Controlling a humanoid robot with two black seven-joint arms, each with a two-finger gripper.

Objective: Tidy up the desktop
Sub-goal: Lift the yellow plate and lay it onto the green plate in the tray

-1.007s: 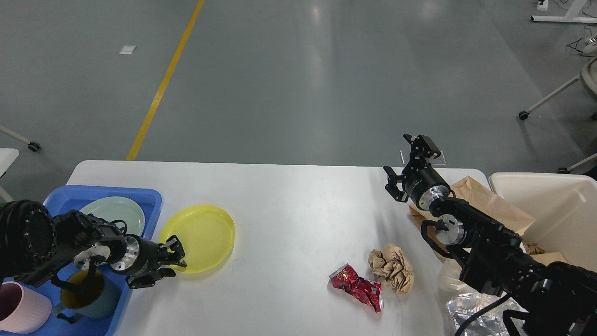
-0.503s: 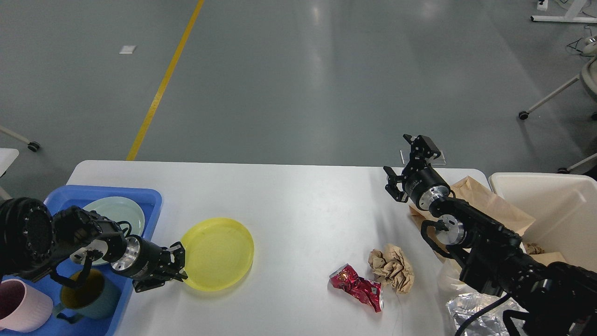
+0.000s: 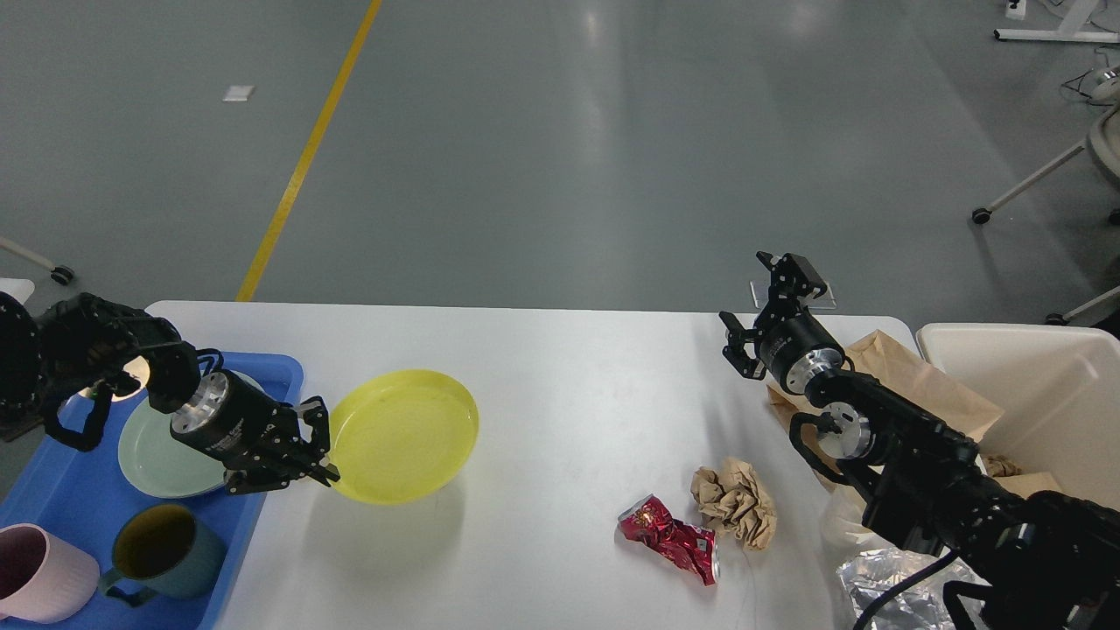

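Blue tray (image 3: 52,490): plate (image 3: 153,455), two mugs (image 3: 162,551)

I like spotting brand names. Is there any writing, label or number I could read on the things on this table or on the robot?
No text can be read anywhere.
Crushed red can: white marks on it, too crumpled and small to read.
Left gripper holding the yellow plate: faint print on the silver wrist ring, too blurred.
Plates, mugs, tray, bin: plain.
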